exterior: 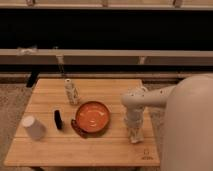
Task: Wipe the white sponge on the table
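Right, gripper point(134, 135) points straight down over the right front of the table point(60, 150); jaws clenched, apparently on the white sponge point(135, 140), a pale block at its tip touching the planks; vertical hold likely presses it flat for wiping; orange bowl point(93, 117) sits near on the left, so a swipe that way risks a bump.

On the desk point(50, 150), the bowl point(93, 117) sits near the middle, with the bottle point(72, 92) behind it to the left. The upturned cup point(33, 128) stands far left, a small object point(58, 119) between cup and bowl. The gripper point(134, 136) is low over the desk, right of the bowl.
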### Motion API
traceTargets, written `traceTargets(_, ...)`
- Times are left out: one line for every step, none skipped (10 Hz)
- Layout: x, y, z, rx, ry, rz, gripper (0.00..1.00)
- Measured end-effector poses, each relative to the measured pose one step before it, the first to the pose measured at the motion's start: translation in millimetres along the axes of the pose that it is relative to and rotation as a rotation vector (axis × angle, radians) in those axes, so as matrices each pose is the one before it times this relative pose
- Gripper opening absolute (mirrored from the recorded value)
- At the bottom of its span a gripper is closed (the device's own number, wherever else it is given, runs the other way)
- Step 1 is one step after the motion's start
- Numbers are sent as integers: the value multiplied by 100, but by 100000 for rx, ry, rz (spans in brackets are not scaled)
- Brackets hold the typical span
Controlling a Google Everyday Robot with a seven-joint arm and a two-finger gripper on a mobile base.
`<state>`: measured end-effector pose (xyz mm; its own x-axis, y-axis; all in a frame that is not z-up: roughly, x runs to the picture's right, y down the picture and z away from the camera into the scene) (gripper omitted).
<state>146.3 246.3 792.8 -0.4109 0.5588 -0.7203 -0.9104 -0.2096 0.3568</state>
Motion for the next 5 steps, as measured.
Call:
traceTargets(-674,656,-220,589,-812,-1072,0)
traceTargets(-510,536,-216,348,-747,-931,0)
traceTargets(-390,773,-264,299,-758,-1341,0)
traceTargets(-455,1625,-519,91,-1236,-2843,0)
traceTargets(-197,690,-305,155,-713,-1622,0)
